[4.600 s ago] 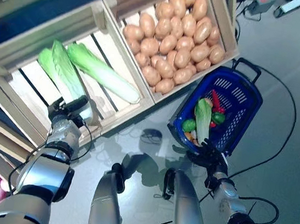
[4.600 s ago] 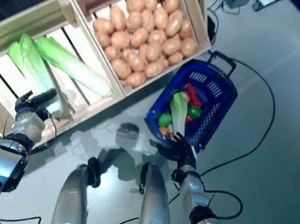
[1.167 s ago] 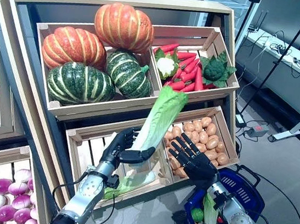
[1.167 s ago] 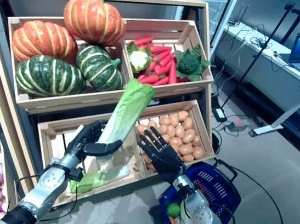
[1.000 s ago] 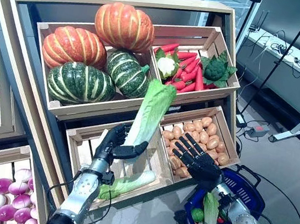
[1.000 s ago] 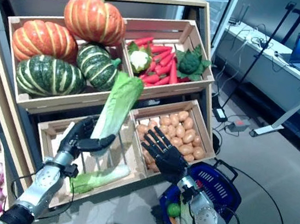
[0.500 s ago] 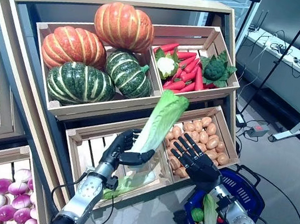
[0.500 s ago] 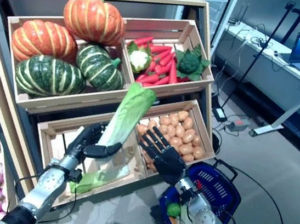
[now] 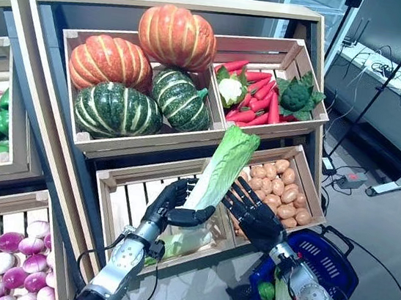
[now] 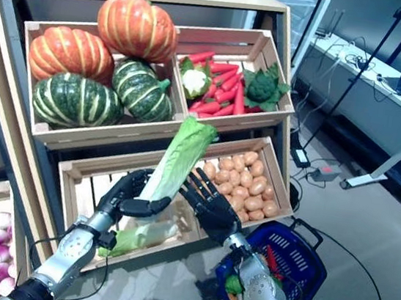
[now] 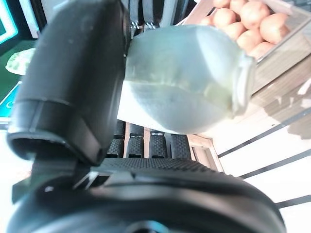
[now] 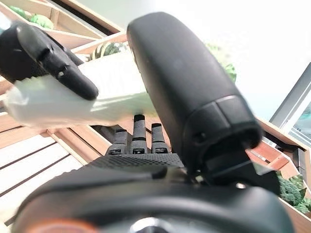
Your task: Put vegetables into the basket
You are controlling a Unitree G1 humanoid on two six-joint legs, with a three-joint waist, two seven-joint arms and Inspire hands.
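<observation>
Left robot hand point(image 9: 174, 207), seen from the left eye, is curled round the pale stem of a cabbage point(image 9: 220, 166) whose long axis rises steeply, leaf end up and tipped toward the robot's right. Just beside it the right robot hand point(image 9: 254, 220) spreads straight fingers, apart from the leaves, holding nothing. Below that hand, on the floor, stands the blue basket point(image 9: 336, 268), so the basket lies down and to the right of the held cabbage.

From the right eye, a second cabbage point(image 10: 141, 237) lies in the slatted crate point(image 10: 79, 171) under the left hand.

Left wrist view: thumb and fingers clamp the cabbage's white base.

Right wrist view: its fingers stretch out toward the stem, open and empty; it looks placed to receive a handover.
</observation>
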